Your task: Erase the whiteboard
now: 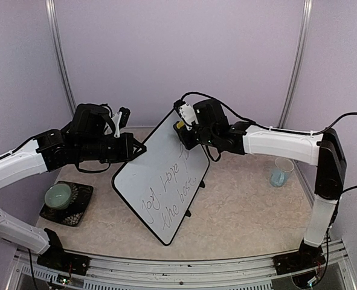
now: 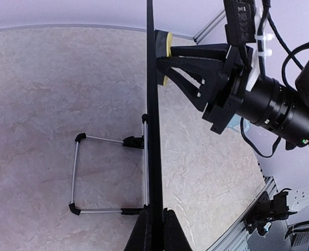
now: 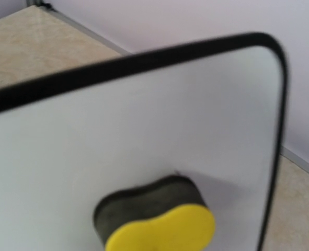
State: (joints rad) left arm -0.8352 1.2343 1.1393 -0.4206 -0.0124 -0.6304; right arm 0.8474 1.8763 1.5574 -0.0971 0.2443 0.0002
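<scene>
2 grips, left fingers (image 2: 171, 232) clamping thin black-framed whiteboard (image 1: 166, 181), right fingers (image 2: 196, 52) pinching lobed yellow eraser (image 3: 159, 227)

Dark handwriting (image 1: 169, 196) is seen on the whiteboard (image 1: 143, 172) in the top external view. It is set in two slanted lines across the lower half of the board. In the upper line the words "Joy" and "Hope" can be made out, followed by further strokes towards the far edge that are too small to be read. In the lower line "the best" can be read, closed by a small mark. In the two wrist views no lettering can be read on anything shown.
</scene>
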